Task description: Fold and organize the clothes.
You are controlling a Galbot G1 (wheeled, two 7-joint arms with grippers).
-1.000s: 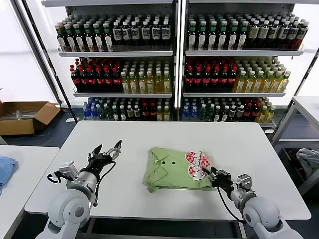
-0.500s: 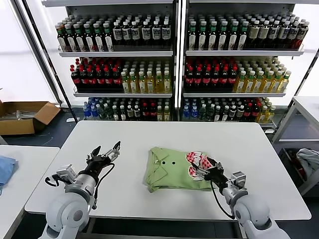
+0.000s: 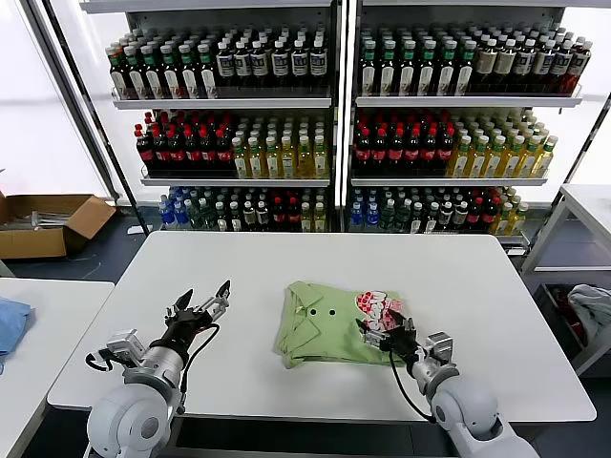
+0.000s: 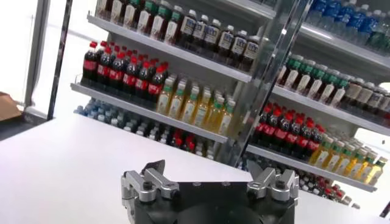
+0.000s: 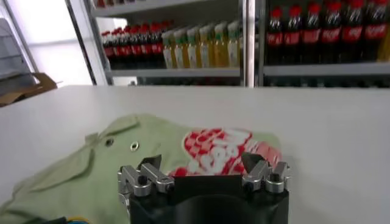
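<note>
Bottle-stocked shelves stand behind the white table.

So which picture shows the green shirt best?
The head view: the whole folded shirt lies on the table, collar, buttons and red-and-white print all showing. The right wrist view shows part of it close up, behind the open right gripper. The left wrist view shows no shirt, only shelves.
</note>
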